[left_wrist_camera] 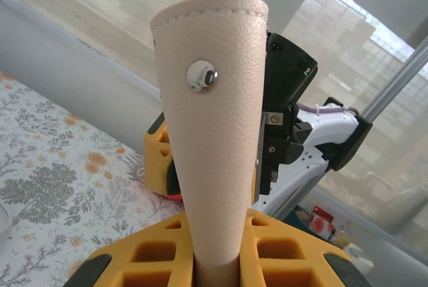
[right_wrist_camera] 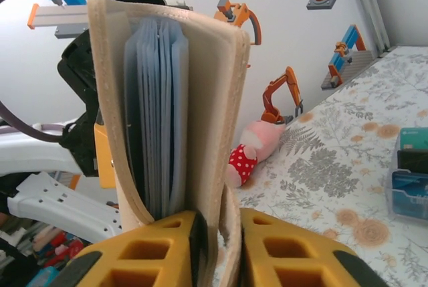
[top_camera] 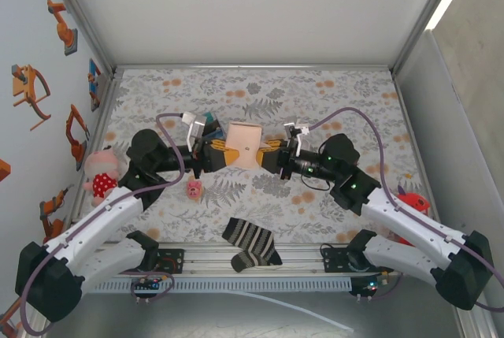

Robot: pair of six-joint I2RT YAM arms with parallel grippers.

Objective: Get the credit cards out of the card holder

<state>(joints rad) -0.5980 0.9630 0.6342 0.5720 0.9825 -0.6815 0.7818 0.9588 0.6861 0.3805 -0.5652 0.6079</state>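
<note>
The tan card holder [top_camera: 242,143] hangs above the middle of the table between both grippers. My left gripper [top_camera: 219,154] is shut on one tan flap [left_wrist_camera: 212,126], which carries a metal snap and rises from between the yellow fingers [left_wrist_camera: 160,260]. My right gripper [top_camera: 272,154] is shut on the other flap [right_wrist_camera: 227,133] at its lower edge. Between the two flaps the holder gapes, and the edges of several pale blue-grey plastic sleeves [right_wrist_camera: 159,106] stand packed inside it.
A pink plush toy [top_camera: 101,174] lies at the left, and a small pink figure [top_camera: 194,189] lies just in front of the left gripper. A striped sock [top_camera: 250,243] rests near the front edge. A clear box [right_wrist_camera: 409,180] with teal and blue contents stands on the floral cloth.
</note>
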